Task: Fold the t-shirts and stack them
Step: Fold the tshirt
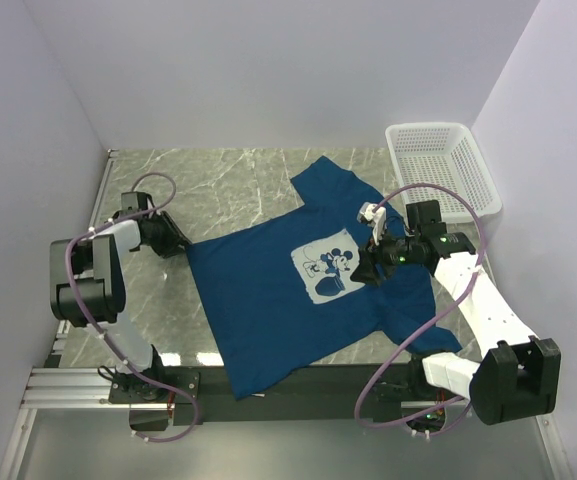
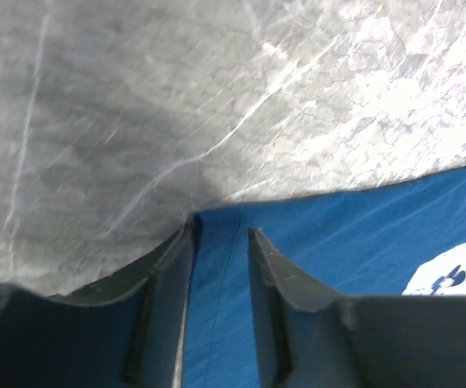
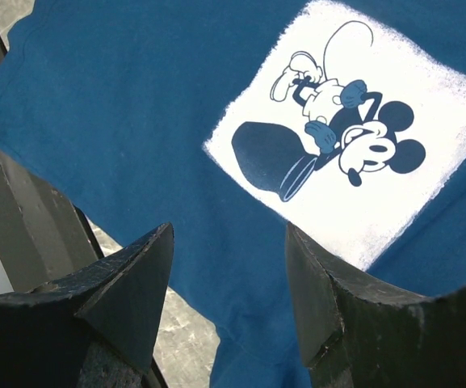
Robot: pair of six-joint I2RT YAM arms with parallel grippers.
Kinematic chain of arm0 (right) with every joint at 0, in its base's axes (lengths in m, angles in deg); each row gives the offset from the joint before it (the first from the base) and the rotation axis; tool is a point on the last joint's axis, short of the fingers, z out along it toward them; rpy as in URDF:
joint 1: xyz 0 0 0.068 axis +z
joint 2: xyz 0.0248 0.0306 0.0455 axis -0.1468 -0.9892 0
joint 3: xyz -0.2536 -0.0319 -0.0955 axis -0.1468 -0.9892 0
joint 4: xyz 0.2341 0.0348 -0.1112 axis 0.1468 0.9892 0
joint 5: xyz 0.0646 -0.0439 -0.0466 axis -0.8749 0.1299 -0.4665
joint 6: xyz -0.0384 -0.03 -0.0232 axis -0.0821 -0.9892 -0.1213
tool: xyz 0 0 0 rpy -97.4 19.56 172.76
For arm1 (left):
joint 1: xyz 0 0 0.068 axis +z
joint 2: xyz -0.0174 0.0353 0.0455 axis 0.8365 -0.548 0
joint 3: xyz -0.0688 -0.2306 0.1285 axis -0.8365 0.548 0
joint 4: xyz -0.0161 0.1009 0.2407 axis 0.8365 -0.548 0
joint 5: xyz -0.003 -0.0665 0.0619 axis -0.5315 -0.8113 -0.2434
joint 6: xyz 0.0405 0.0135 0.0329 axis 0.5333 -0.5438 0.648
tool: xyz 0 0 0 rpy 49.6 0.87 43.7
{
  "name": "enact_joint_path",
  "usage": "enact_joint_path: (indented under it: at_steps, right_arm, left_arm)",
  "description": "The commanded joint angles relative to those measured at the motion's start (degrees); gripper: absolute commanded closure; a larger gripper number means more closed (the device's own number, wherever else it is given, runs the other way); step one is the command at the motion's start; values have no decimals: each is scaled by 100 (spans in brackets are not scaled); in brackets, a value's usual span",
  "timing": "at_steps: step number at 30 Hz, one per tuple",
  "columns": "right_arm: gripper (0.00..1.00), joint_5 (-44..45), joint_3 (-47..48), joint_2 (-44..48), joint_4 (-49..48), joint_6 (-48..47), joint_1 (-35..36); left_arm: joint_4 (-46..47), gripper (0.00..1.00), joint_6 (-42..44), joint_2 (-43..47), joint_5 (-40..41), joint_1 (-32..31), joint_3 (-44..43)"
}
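One dark blue t-shirt (image 1: 268, 300) lies spread flat on the marble table, its pale mouse print (image 1: 328, 270) facing up. My left gripper (image 1: 180, 246) is low at the shirt's left corner. In the left wrist view its fingers (image 2: 221, 228) straddle that corner, with blue cloth (image 2: 362, 234) lying flat in the narrow gap and not pinched. My right gripper (image 1: 366, 272) hovers over the shirt just right of the print. In the right wrist view it (image 3: 228, 234) is open and empty, with the shirt (image 3: 136, 105) and the print (image 3: 362, 137) below.
A white mesh basket (image 1: 426, 127) stands at the back right corner against the wall. Walls close in the table on the left, back and right. Bare marble (image 1: 228, 190) shows behind the shirt. The shirt's near edge (image 1: 253, 385) reaches the table's front rail.
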Motion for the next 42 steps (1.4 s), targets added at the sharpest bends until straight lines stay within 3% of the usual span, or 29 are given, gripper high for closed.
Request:
enact_joint_path:
  at_steps: [1, 6, 12, 16, 19, 24, 27, 32, 39, 41, 42]
  right_arm:
    - [36, -34, 63, 23, -113, 30, -1]
    - [36, -8, 63, -3, -113, 12, -1]
    - [36, 307, 177, -170, -332, 135, -1]
    - [35, 1046, 852, -854, -606, 784, -1]
    - [36, 1108, 1775, -1767, -421, 978, 8]
    - [36, 2161, 3146, -3139, -772, 1892, 87]
    - [36, 2102, 3920, -3851, -650, 2200, 122]
    - [35, 1935, 4440, -4362, -614, 2306, 175]
    - [35, 1811, 4151, -4354, -799, 2333, 210]
    - [35, 1759, 4054, -4327, -816, 2324, 219]
    - [35, 1741, 4036, -4310, -816, 2315, 210]
  left_arm:
    - [-228, 61, 319, -196, 136, -100, -267]
    - [-369, 71, 443, -311, 189, -179, -320]
    - [-352, 99, 495, -118, 75, -249, -311]
    - [-439, 99, 548, 295, 206, -241, -241]
    - [-448, 100, 539, 778, 372, -223, -75]
    - [-361, 100, 460, 1805, 655, -179, 225]
    - [-352, 99, 495, 1983, 611, -179, 339]
    - [-291, 99, 504, 1642, 445, -57, 497]
    - [-246, 99, 364, 727, 259, 119, 41]
    - [-281, 86, 355, 552, 346, 172, -73]
    - [-290, 67, 346, 516, 399, 181, -152]
